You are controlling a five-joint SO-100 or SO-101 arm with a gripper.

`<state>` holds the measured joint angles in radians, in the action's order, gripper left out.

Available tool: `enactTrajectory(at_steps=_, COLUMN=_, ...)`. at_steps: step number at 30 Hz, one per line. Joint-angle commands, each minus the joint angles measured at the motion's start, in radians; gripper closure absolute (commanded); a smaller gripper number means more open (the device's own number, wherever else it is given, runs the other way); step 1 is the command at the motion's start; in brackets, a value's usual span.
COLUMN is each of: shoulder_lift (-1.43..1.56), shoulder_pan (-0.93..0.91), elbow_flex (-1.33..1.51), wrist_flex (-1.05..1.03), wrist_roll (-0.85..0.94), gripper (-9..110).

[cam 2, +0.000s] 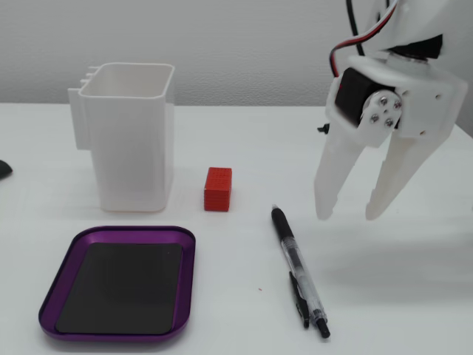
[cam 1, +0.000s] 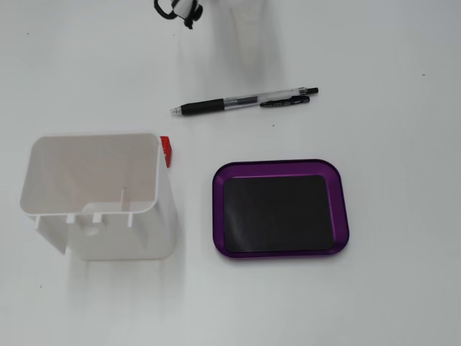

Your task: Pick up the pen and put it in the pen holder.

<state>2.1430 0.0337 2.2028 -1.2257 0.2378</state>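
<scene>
Nearest in a fixed view sits the purple tray (cam 2: 118, 325) with its dark inner mat, empty; just right of it the pen (cam 2: 297, 268) lies flat on the white table (cam 2: 244, 140), its black grip end pointing away and its clip end toward the front edge; above and to the right of the grip end hangs the white gripper (cam 2: 349, 214), fingers spread apart and holding nothing, tips clear of the pen; farther back a small red block (cam 2: 218, 188) stands beside the tall white pen holder (cam 2: 133, 140), open-topped and empty.
</scene>
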Motion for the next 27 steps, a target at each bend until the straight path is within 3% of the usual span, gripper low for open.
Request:
enactTrajectory(at_steps=1, shoulder_lift=-0.144, shoulder_pan=0.04, elbow_flex=-0.138, wrist_flex=0.008, wrist_roll=-0.06, gripper=86)
enactTrajectory(at_steps=8, shoulder_lift=-0.339, shoulder_pan=0.04, elbow_flex=-0.227, wrist_flex=0.117, wrist_roll=-0.15, gripper=86)
enactTrajectory(at_steps=27, shoulder_lift=-0.529, shoulder_pan=0.037, elbow_flex=-0.204, wrist_flex=0.275, wrist_roll=-0.14, gripper=87)
